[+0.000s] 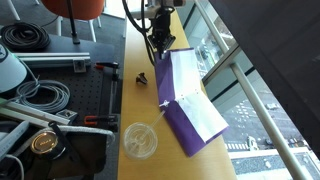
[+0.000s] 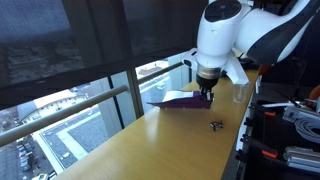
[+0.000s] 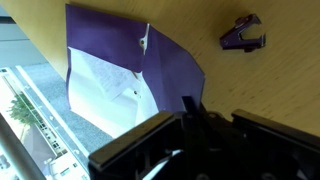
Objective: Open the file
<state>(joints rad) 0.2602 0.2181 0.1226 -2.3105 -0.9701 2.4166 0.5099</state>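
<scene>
Along the tabletop (image 1: 130, 105), at the edge away from the window, little bears on the task. A small dark purple staple remover (image 1: 142, 77) lies on bare wood about midway along. A clear cup (image 1: 140, 140) stands nearer the end of the table, well apart from the arm. Further right, the gripper (image 1: 160, 48) hangs low over the inner long side of the file (image 1: 188, 108). The file lies close along the window-side edge, skewed to it. The job looks about half done: the purple cover (image 3: 172, 70) is lifted and folded back on itself, baring the white sheets (image 3: 105, 85) beneath, but it is not laid flat. The fingers reach down to the raised cover and are pinching it. What seems left is to carry the cover fully over until it rests open, then let go and draw clear.
</scene>
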